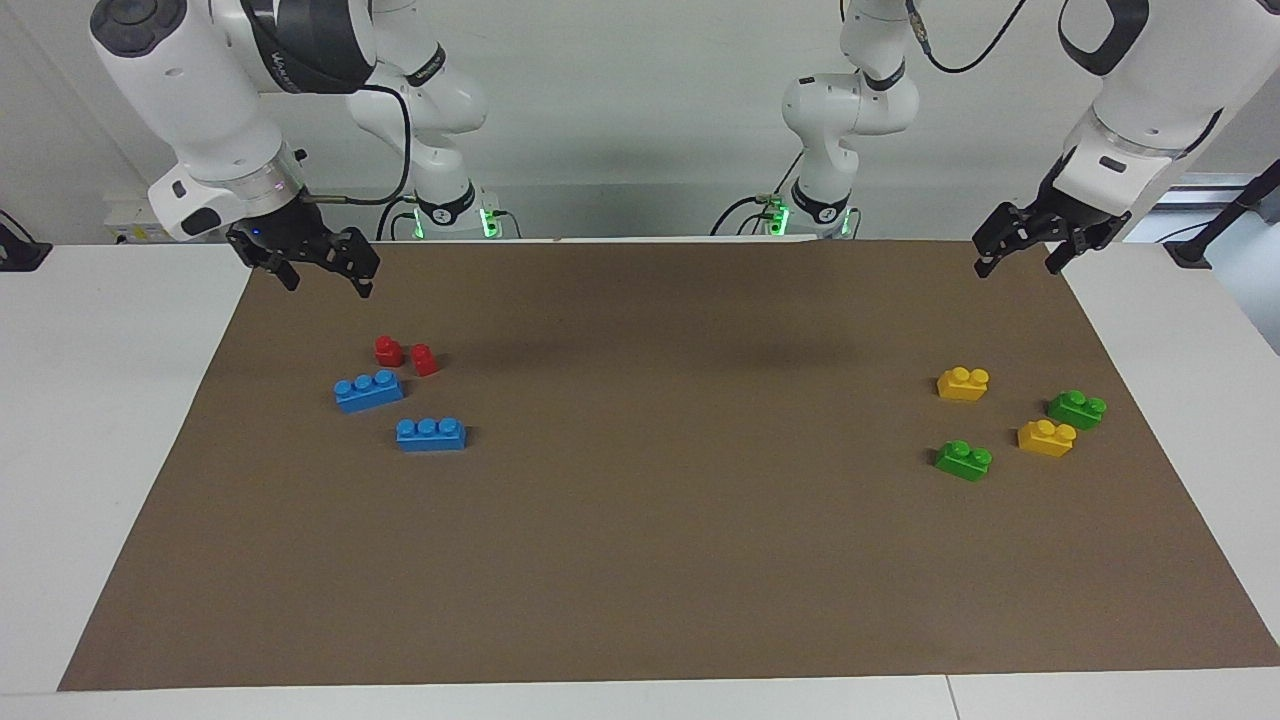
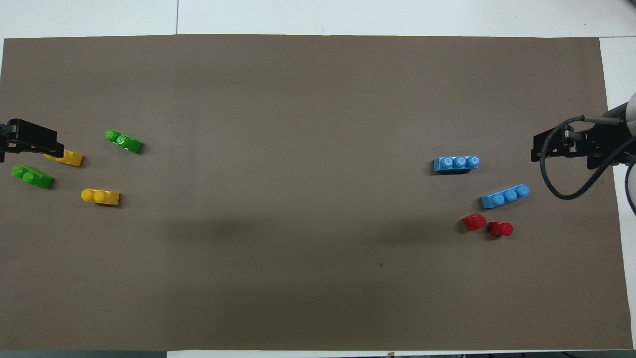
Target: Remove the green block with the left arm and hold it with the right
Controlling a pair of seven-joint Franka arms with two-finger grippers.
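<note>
Two green blocks lie on the brown mat at the left arm's end: one green block (image 1: 964, 460) (image 2: 123, 141) farther from the robots, the other green block (image 1: 1077, 408) (image 2: 33, 176) toward the mat's side edge. My left gripper (image 1: 1015, 252) (image 2: 35, 140) hangs open and empty, high over the mat's side, apart from both. At the other end my right gripper (image 1: 322, 272) (image 2: 539, 149) is also raised, open and empty, over the mat's edge above the red bricks.
Two yellow bricks (image 1: 963, 383) (image 1: 1046, 438) sit among the green ones. Two blue bricks (image 1: 369, 390) (image 1: 430, 433) and two red bricks (image 1: 388, 350) (image 1: 425, 359) lie at the right arm's end. The brown mat (image 1: 640, 550) covers the table.
</note>
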